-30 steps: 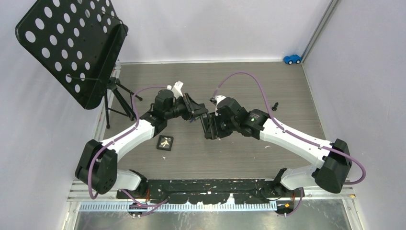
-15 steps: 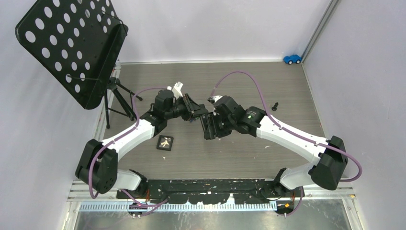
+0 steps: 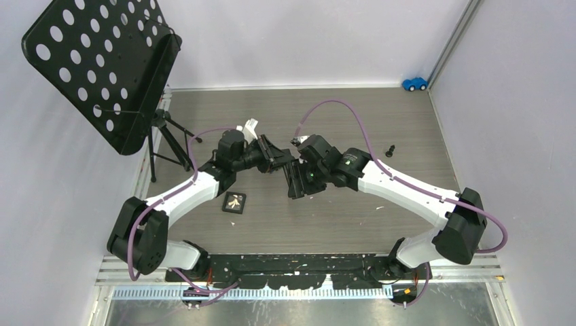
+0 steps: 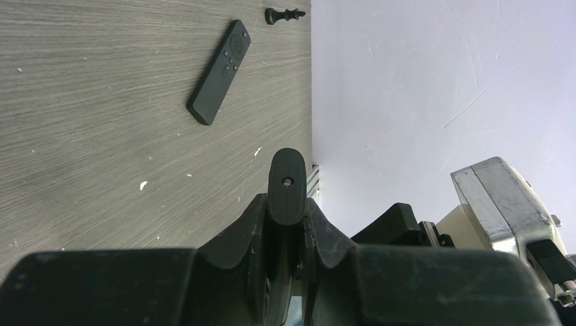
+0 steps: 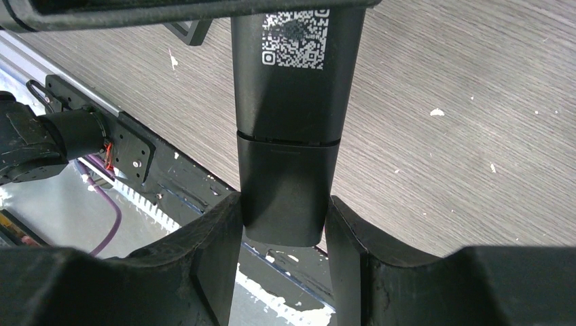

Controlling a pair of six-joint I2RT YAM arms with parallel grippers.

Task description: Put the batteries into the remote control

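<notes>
Left gripper (image 4: 286, 204) and right gripper (image 5: 284, 204) are both clamped on 1 black remote (image 5: 289, 95), held above the table (image 3: 339, 217) where the 2 arms meet at its middle. The left fingers (image 4: 253, 221) pinch the remote's front and back, and that wrist camera sees it end-on. The right fingers (image 5: 221, 234) grip the end section below a seam across the body, and a QR sticker (image 5: 295, 37) sits above the seam. In the top view the 2 wrists cover most of the remote.

The batteries cannot be made out in any view. A small black plate (image 3: 234, 202) with pale marks lies beside the left forearm (the marks are too small to identify).

A second remote (image 4: 219, 71) lies flat, buttons up, near a black chess piece (image 4: 284, 13) standing upright; from above, the right arm hides this remote. A perforated black panel (image 3: 102, 68) on a tripod (image 3: 166, 136) stands at the far left, and a blue toy car (image 3: 414, 83) sits in the far right corner.
</notes>
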